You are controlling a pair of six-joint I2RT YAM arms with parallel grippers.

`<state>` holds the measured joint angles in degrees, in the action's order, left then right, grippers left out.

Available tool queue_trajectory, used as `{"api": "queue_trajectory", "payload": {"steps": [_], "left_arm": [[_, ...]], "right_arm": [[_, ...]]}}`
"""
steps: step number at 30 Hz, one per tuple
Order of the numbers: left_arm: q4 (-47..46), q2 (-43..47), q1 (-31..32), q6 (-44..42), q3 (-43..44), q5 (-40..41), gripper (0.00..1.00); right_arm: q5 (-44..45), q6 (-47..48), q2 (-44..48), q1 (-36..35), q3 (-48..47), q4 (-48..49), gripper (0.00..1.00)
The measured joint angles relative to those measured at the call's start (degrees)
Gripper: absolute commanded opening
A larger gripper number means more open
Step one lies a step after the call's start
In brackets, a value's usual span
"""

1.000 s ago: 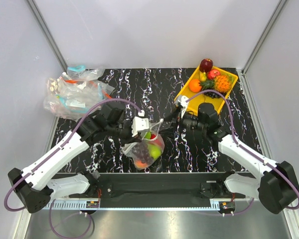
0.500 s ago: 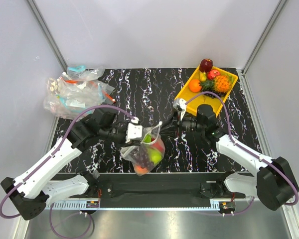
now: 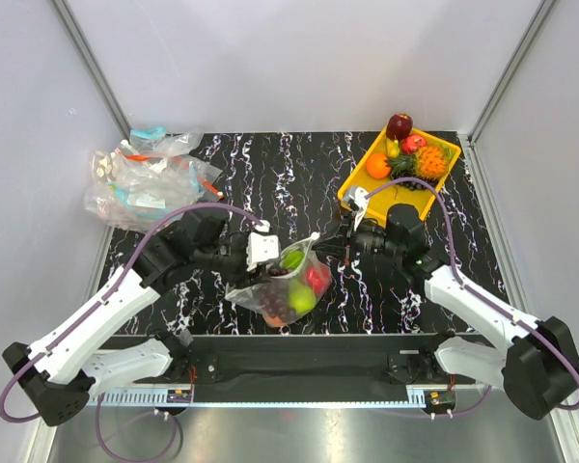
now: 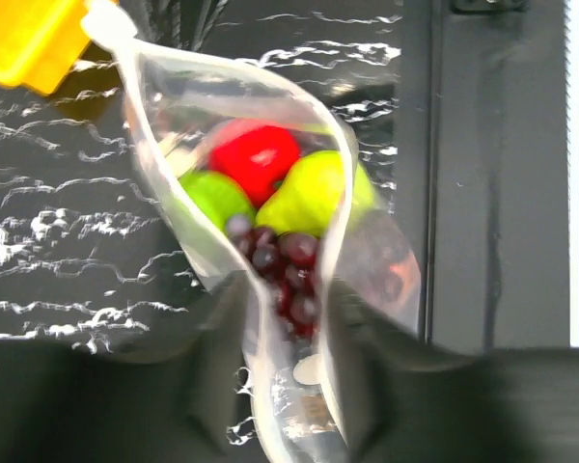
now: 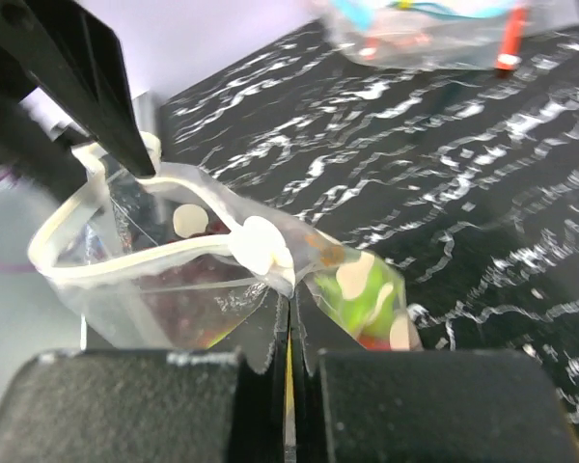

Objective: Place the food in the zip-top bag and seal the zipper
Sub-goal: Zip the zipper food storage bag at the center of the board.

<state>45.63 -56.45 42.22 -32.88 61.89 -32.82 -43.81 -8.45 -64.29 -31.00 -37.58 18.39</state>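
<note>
Two claws share one clear, soft plastic zip-top bag [image 3: 270, 294] over the glossy black, white-veined counter [image 3: 270, 169]. Whether its belly rests on the counter cannot be told. The left claw [image 4: 289, 405] is partly open around the crumpled film at one end of the mouth. The right claw [image 5: 289, 386] is pressed almost flat, a hairline slit between its black fingers [image 5: 174, 405], pinching the other end. Between the claws runs the zipper [image 5: 125, 265], one pale ridged strip bowed open in a loop.

Ahead of the left claw, at least five glossy toy pieces sit inside the bag:
- one round red fruit [image 4: 256, 159]
- one green apple [image 4: 212, 198]
- one yellow-green pear-shaped fruit [image 4: 314, 193]
- one bunch of dark purple grapes [image 4: 285, 256]
- one orange fruit

A few pale oval spots show on the film.

Just behind the right claw stands one yellow plastic tray [image 3: 359, 191] with at least five more fruits. Well beyond the left claw lies one heap of crinkled clear bags [image 3: 145, 183].

Half a second ago the bag hung narrow and bunched. Now it is stretched wider between the claws, its lower corner reaching further out under the left claw
</note>
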Motion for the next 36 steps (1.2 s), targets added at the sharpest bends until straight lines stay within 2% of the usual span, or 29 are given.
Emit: {"api": "queue_trajectory", "payload": {"steps": [1,4,5,6,8,12,19,24,30,36], "left_arm": [[-0.6,-0.1,0.0,0.8,0.0,0.8,0.57],[-1.6,-0.8,0.0,2.6,1.1,2.8,0.67],[-1.8,-1.3,0.0,3.3,2.0,3.5,0.81],[-1.9,-1.7,0.0,3.7,3.0,3.9,0.89],[-1.6,-3.4,0.0,5.4,6.9,4.6,0.99],[-2.0,-7.5,0.8,7.4,15.6,5.6,0.99],[-0.3,-18.8,5.7,10.1,28.2,11.9,0.99],[0.4,-23.6,10.4,12.7,28.6,16.2,0.99],[0.3,-23.6,15.9,18.1,28.3,21.2,0.99],[-2.6,-23.4,18.4,25.4,26.7,26.4,0.99]], "right_arm": [[2.0,-0.4,0.9,0.0,0.0,-1.2,0.00],[6.0,-1.1,2.5,0.0,0.0,-3.8,0.00],[7.5,-1.5,3.0,0.0,0.0,-5.0,0.00],[8.5,-1.6,3.4,0.0,0.0,-5.9,0.00],[10.4,-1.9,4.3,0.0,0.0,-7.9,0.00],[12.1,-2.3,6.0,0.0,0.0,-10.7,0.00],[13.2,-3.0,7.8,0.0,-0.9,-15.5,0.00],[13.4,-3.4,9.1,0.0,-2.8,-19.7,0.00],[14.7,-3.4,9.5,0.0,-4.8,-23.0,0.00],[15.0,-3.6,9.5,0.0,-5.6,-24.7,0.00]]}}
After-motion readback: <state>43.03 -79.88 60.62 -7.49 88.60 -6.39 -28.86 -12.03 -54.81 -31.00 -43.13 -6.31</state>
